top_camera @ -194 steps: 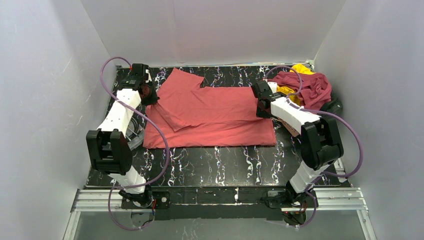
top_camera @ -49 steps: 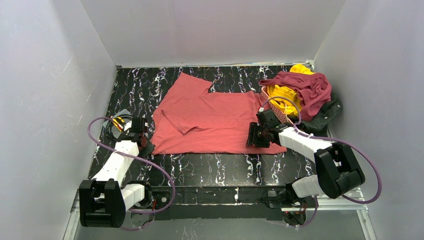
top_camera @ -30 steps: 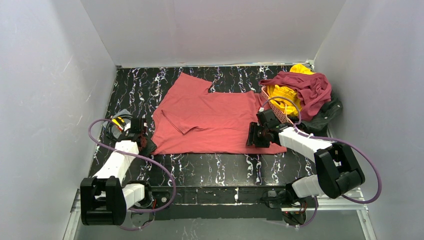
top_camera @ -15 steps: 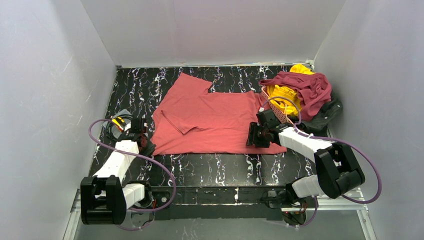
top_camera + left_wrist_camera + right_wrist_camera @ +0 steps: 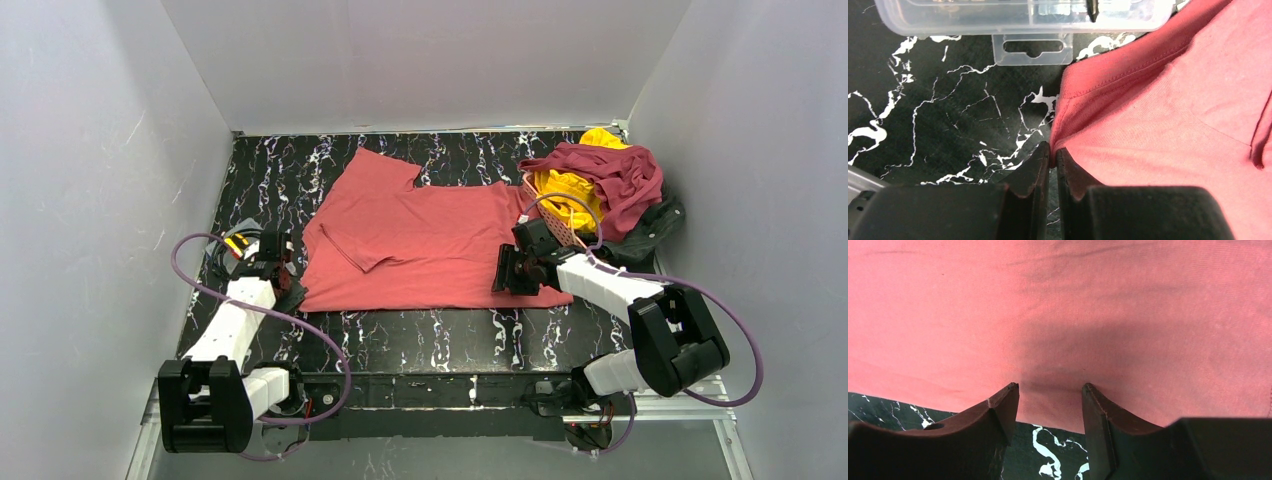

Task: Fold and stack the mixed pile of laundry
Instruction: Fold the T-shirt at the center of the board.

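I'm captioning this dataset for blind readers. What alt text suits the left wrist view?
The left hand is pinched shut on the corner of a salmon-red shirt lying on a black marbled table. A clear plastic case lies just beyond the corner.

Black marbled tabletop (image 5: 420,340) is carrying salmon-red shirt (image 5: 430,250), lying flat; clear plastic case (image 5: 998,15) is sitting beside shirt's left hem.

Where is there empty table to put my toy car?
The strip of table in front of the red shirt, and the far-left corner behind it. The far-right corner is crowded with the clothes pile and basket.
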Motion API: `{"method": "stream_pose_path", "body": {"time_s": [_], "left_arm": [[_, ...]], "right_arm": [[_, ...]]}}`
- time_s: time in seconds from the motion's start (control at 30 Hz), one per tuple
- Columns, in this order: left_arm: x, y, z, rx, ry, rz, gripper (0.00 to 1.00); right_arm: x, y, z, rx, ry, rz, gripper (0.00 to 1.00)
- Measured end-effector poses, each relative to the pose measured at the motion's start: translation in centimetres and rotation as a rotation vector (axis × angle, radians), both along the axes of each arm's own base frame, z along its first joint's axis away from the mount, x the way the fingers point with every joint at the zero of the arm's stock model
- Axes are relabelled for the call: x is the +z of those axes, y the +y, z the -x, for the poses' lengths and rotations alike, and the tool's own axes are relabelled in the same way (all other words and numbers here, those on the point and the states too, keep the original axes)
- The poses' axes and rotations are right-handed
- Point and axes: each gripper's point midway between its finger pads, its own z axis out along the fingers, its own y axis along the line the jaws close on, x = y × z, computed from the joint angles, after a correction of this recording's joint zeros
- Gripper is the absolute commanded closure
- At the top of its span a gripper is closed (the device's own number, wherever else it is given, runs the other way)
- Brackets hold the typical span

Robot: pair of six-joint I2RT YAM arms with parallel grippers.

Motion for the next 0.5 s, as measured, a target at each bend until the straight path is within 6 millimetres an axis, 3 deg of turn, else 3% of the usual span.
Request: {"method": "stream_pose_path", "body": {"time_s": [0.23, 0.37, 0.5], "left_arm": [[1.1, 0.8, 1.0, 0.030, 0.006, -0.038, 0.58], [3.4, 0.8, 0.3, 0.026, -0.065, -0.037, 0.51], [5.2, -0.8, -1.3, -0.024, -0.136, 0.034, 0.45]], "right_arm": [[0.2, 0.0, -0.2, 0.005, 0.003, 0.008, 0.35], [0.6, -0.7, 0.0, 0.020, 0.020, 0.051, 0.31], [2.5, -0.7, -0.5, 0.036, -0.014, 0.058, 0.29]]}}
